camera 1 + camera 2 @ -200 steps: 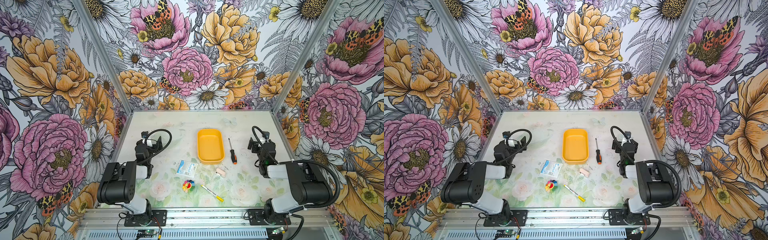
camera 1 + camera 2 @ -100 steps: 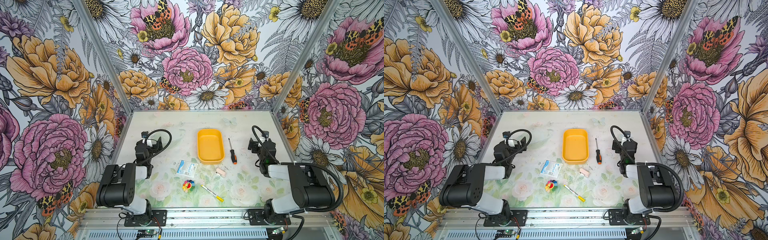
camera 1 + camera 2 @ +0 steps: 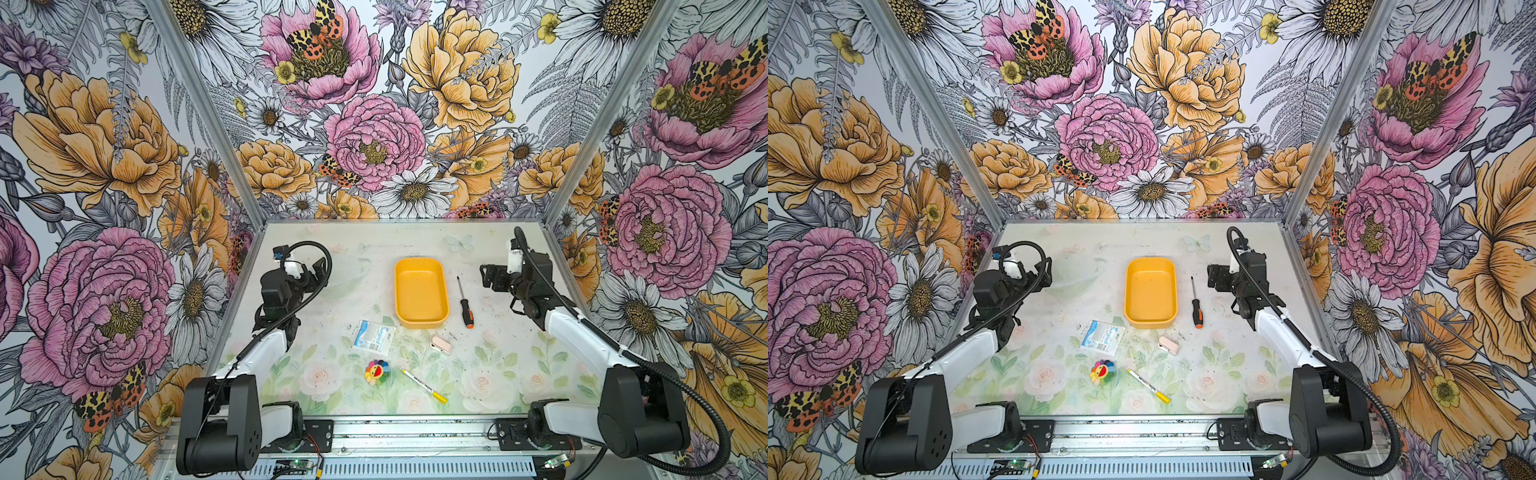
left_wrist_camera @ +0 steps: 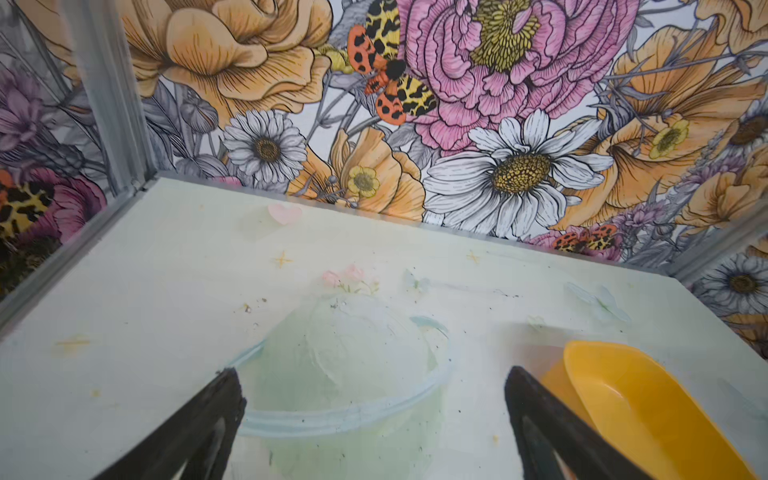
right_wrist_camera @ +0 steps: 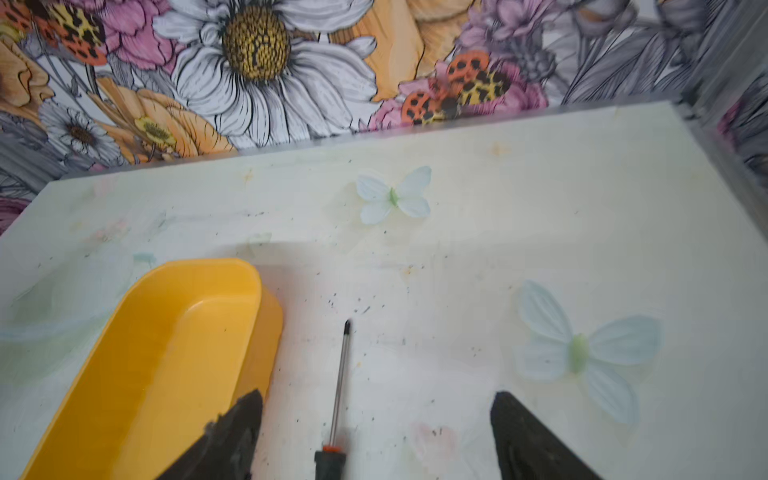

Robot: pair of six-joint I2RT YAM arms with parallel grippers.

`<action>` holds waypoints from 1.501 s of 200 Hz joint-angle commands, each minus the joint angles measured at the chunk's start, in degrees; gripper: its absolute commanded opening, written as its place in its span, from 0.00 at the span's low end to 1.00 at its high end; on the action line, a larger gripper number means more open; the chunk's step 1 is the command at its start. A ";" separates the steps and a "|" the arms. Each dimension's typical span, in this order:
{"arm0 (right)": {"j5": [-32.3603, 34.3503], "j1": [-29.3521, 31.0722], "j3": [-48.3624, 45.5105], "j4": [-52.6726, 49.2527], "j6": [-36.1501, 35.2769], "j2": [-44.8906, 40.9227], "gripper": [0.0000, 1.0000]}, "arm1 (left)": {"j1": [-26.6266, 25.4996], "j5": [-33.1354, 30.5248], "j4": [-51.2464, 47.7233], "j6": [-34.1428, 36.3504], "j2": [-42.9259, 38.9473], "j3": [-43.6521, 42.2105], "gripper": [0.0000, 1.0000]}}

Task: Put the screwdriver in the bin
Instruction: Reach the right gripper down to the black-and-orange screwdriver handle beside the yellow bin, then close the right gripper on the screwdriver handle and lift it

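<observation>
- step in hand (judged): approach for the pick; nothing is lifted yet.
- screwdriver (image 3: 464,302): flat on the tabletop, right of centre, not in the bin. orange butt toward the near edge, tip toward the far edge. just beside the bin's right long wall, apart from it.
- bin (image 3: 422,323): mid-tabletop, long side running near to far, empty.
- right end effector (image 5: 376,397): jaws wide, holding nothing. in the right wrist view the shaft runs up between the two fingers, and one finger (image 5: 245,415) sits close to the bin wall.
- next move (judged): come down over the black handle, close across it, lift clear of the bin's rim, carry it a short way toward the left edge, then let go.
- left end effector (image 4: 372,374): jaws wide, empty, left of the bin, no part in this step.
- other stock, near to far:
- white pen with yellow cap (image 3: 424,386), nearest the near edge.
- small rainbow flower toy (image 3: 376,371), just left of the pen.
- small pink piece (image 3: 441,345), near the bin's near right corner and the screwdriver's butt.
- white and blue packet (image 3: 374,332), off the bin's near left corner.
- in the way (judged): nothing lies between screwdriver and bin. the risks are a finger nudging the bin wall, and the slim handle rolling as the jaws close.
</observation>
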 commanded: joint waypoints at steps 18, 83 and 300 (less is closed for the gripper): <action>-0.34 5.62 -2.13 -4.10 6.70 4.49 0.84 | -1.16 9.10 -12.65 -3.13 6.34 6.53 0.99; 1.51 9.13 -3.39 -4.11 6.80 7.94 0.73 | -2.51 8.69 -15.16 -2.11 10.11 9.62 0.99; 6.07 13.16 2.01 -14.72 7.14 16.31 0.32 | -2.25 9.50 -16.78 -2.13 9.45 9.39 0.99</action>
